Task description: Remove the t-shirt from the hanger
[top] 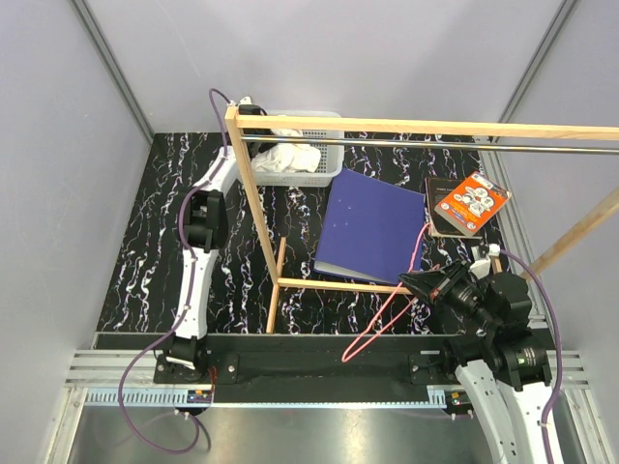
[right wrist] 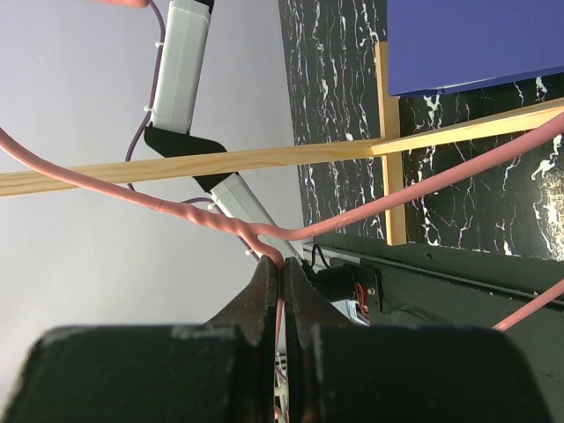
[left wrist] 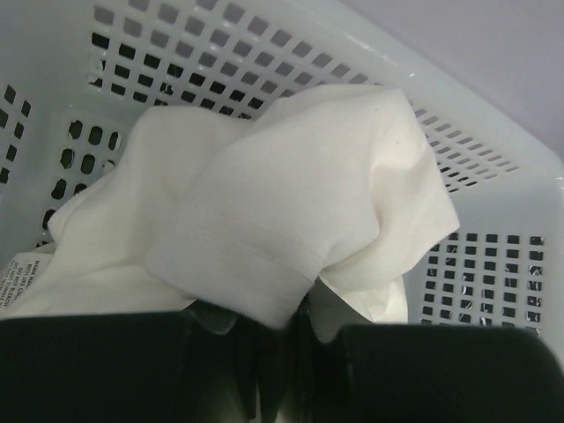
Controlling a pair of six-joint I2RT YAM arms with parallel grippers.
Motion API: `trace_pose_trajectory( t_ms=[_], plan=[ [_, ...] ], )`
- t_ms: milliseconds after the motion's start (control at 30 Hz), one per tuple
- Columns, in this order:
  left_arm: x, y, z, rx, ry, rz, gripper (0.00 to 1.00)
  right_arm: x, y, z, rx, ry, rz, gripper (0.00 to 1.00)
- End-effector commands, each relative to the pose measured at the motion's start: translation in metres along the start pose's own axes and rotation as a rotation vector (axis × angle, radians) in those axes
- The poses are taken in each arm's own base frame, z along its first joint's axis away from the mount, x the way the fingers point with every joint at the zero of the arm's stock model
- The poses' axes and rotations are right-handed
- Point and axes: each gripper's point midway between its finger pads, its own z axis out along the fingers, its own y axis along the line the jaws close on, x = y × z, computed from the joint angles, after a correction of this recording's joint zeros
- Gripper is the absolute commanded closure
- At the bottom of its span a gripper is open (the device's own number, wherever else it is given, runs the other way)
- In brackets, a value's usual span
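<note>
Nearest me, the right claw (right wrist: 280,269) is pinched tight on the pink hanger (right wrist: 203,218), which slants across the low bar of the wooden frame (right wrist: 220,163) at the near right. Far left, I see the white t-shirt (left wrist: 291,194) bunched in the white basket (left wrist: 493,167). The left claw (left wrist: 264,328) sits right against it, narrow, with a fold of cloth (the hem) nipped between its fingers.

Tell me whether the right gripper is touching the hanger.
Touching. In the right wrist view the right gripper is pinched shut on the hanger, its pink wire between the fingers.
</note>
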Motion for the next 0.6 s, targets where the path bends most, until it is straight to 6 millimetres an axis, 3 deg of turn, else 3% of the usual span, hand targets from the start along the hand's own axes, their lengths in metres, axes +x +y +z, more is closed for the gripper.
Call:
trace_pose_trajectory(
  t_ms=[0, 200, 333, 467, 567],
  plan=[
    [-0.005, -0.023, -0.012, 0.071, -0.014, 0.051, 1.00, 0.001, 0.010, 0.001, -0.052, 0.011, -0.035, 1.00],
    [0.010, -0.026, -0.024, 0.103, 0.062, 0.078, 1.00, -0.001, 0.015, -0.001, -0.066, -0.001, -0.045, 1.00],
    [0.005, -0.023, -0.038, 0.126, 0.111, 0.109, 0.98, -0.001, 0.019, -0.004, -0.078, -0.008, -0.051, 1.00],
    [-0.018, -0.026, -0.070, 0.134, 0.101, 0.102, 0.56, -0.001, 0.022, -0.005, -0.084, -0.007, -0.064, 1.00],
    [-0.042, -0.037, -0.105, 0.155, 0.072, 0.102, 0.44, -0.002, 0.028, -0.006, -0.089, -0.009, -0.087, 1.00]
  ],
)
